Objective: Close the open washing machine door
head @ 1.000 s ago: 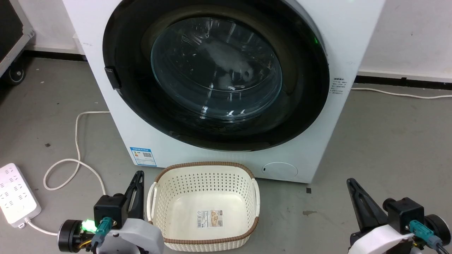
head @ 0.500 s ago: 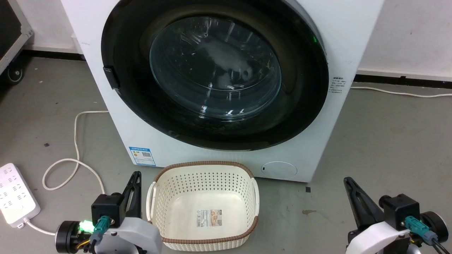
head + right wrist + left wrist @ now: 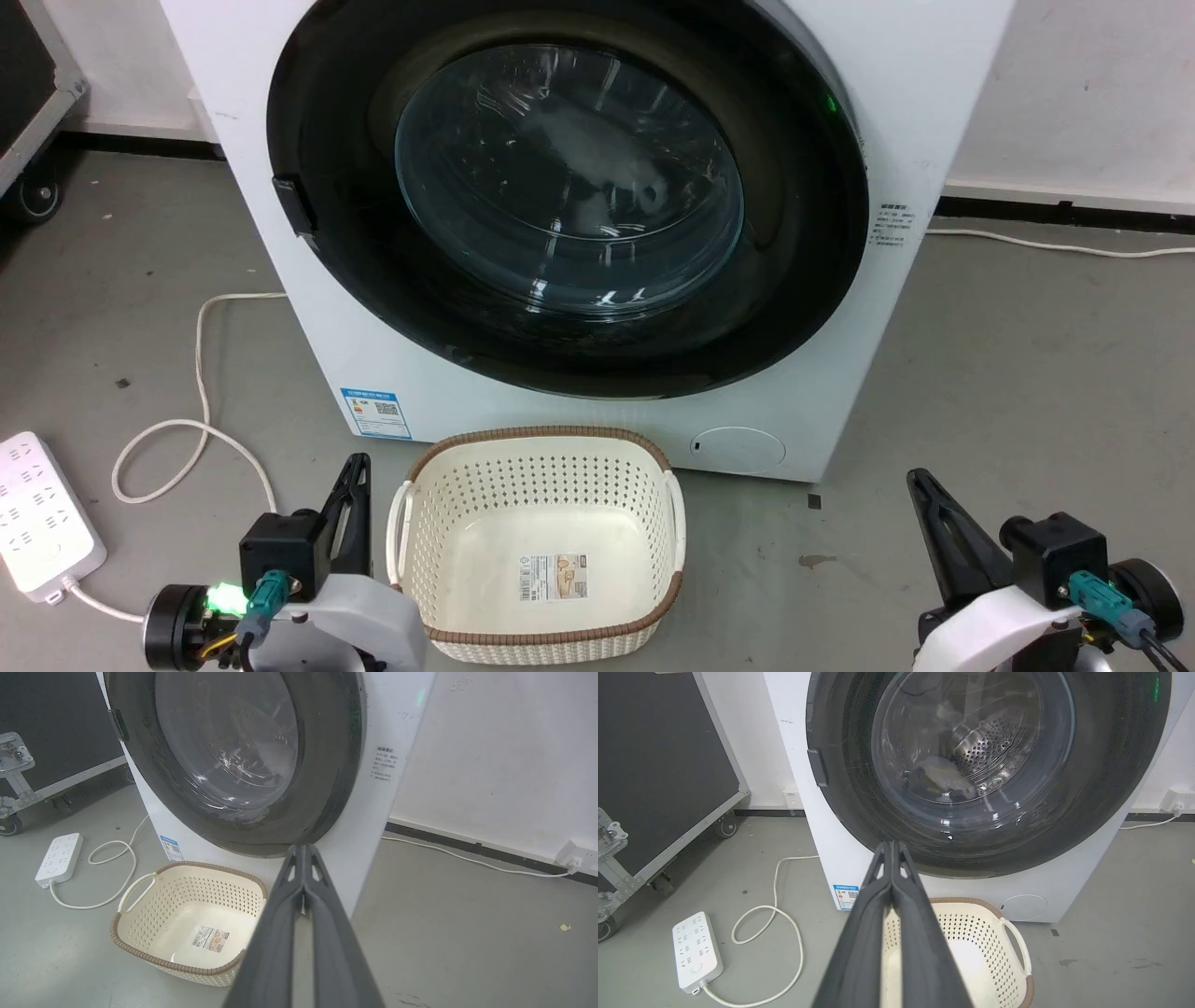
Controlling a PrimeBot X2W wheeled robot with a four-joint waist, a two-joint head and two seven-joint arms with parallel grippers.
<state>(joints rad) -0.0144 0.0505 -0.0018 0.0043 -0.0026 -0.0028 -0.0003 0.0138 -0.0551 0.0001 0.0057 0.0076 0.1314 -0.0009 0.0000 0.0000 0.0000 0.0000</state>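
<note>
Left hand [image 3: 892, 845] and right hand [image 3: 303, 848]: on each, two long, dark, tapering fingers are pressed together along their length with nothing between them. Between the two hands, nearer the left one, a cream perforated plastic basket [image 3: 546, 439] with a brown woven rim sits on the smooth grey floor [image 3: 1027, 392]. To the left of the left hand are a white power strip [image 3: 42, 513] and a looping white cable [image 3: 201, 373]. Beyond the basket, ahead of both hands, is the boxy white washing machine [image 3: 822, 392], with a blue sticker [image 3: 376, 413] and a small round flap [image 3: 740, 450] low on its front. The washing machine door [image 3: 569, 177] has a wide glossy black rim around bulging clear glass. It lies against the machine's front, apart from both hands. Perforated steel shows through the glass.
</note>
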